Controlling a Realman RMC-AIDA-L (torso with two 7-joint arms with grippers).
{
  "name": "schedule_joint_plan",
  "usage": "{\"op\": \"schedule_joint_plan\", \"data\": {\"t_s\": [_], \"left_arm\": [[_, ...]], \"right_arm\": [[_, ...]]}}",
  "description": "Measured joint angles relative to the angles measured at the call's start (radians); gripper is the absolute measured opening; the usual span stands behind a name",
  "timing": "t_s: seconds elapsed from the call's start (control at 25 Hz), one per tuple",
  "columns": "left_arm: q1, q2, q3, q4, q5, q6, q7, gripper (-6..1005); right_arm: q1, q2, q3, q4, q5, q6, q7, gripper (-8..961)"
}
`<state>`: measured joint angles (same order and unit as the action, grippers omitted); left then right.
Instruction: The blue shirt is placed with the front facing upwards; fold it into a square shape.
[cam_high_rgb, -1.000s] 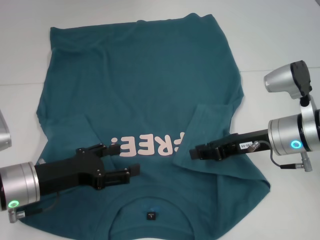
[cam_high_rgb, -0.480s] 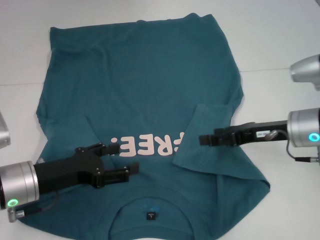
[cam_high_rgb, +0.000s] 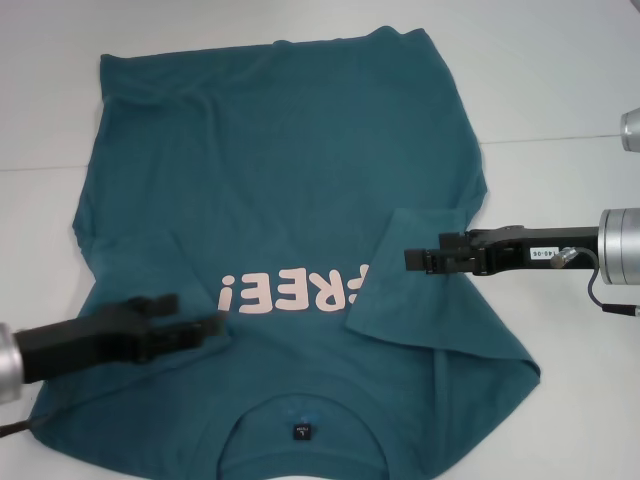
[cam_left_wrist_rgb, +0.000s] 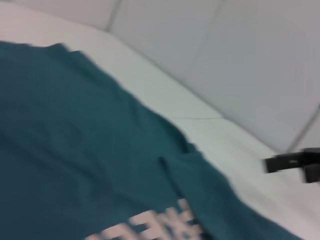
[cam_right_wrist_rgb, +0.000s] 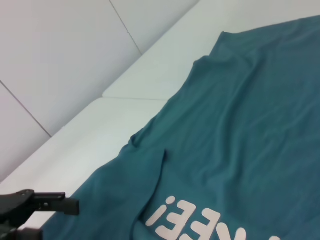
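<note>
The blue shirt (cam_high_rgb: 290, 180) lies flat on the white table, front up, with the pink "FREE!" lettering (cam_high_rgb: 295, 292) and the small black neck label (cam_high_rgb: 300, 432) near me. Both sleeves are folded inward onto the body: one (cam_high_rgb: 150, 265) on the left, one (cam_high_rgb: 420, 300) on the right. My left gripper (cam_high_rgb: 195, 315) hovers open over the shirt's near left part, blurred by motion. Open too, my right gripper (cam_high_rgb: 420, 260) sits just above the folded right sleeve, holding nothing. The right wrist view shows the shirt (cam_right_wrist_rgb: 240, 125) and the left gripper (cam_right_wrist_rgb: 45, 215) farther off.
The white table (cam_high_rgb: 560, 90) shows bare around the shirt, with a seam line running across it. In the left wrist view the right gripper (cam_left_wrist_rgb: 295, 167) hangs beyond the shirt's edge (cam_left_wrist_rgb: 75, 150), with pale wall panels behind.
The right gripper has risen a little and opened, still above the folded sleeve. The left gripper has pulled back to the left, away from the lettering. The shirt has not moved.
</note>
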<state>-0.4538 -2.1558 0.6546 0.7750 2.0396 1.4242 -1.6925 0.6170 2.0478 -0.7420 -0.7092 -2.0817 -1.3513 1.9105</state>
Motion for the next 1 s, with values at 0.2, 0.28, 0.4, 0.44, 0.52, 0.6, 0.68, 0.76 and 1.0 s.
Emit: {"op": "schedule_joint_plan", "data": {"t_s": [0.2,0.28,0.4,0.44,0.52,0.6,0.68,0.76,1.0], "left_arm": [[0.02,0.011,-0.094,0.049,0.097,-0.029,-0.099,856],[0.023,0.018,-0.14,0.061,0.133,-0.026,-0.123,855],[0.034,0.028,-0.19,0.08,0.157,-0.017,-0.137,855],[0.038,0.029,-0.196,0.085,0.158,-0.014,-0.14,854],[0.052,0.032,-0.205,0.102,0.162,-0.009,-0.147,854],[0.058,0.035,-0.206,0.109,0.175,-0.008,-0.156,854],[0.06,0.037,-0.212,0.113,0.2,-0.006,-0.167,853],[0.06,0.037,-0.216,0.114,0.221,-0.004,-0.174,853],[0.061,0.037,-0.219,0.113,0.278,-0.006,-0.186,851]], "right_arm": [[0.0,0.004,0.0,0.001,0.002,0.001,-0.001,940],[0.002,0.007,0.0,0.0,0.002,0.0,0.0,940],[0.006,0.007,0.0,0.003,0.002,-0.001,0.0,940],[0.007,0.007,0.0,0.004,0.002,-0.002,0.001,940],[0.007,0.008,0.0,0.004,0.002,-0.002,0.003,940],[0.007,0.008,0.0,0.004,0.002,0.0,0.006,940],[0.007,0.006,0.0,0.005,0.002,0.002,0.007,940],[0.008,0.005,0.0,0.005,0.002,0.004,0.008,940],[0.008,0.003,0.0,0.004,0.002,0.006,0.008,940]]}}
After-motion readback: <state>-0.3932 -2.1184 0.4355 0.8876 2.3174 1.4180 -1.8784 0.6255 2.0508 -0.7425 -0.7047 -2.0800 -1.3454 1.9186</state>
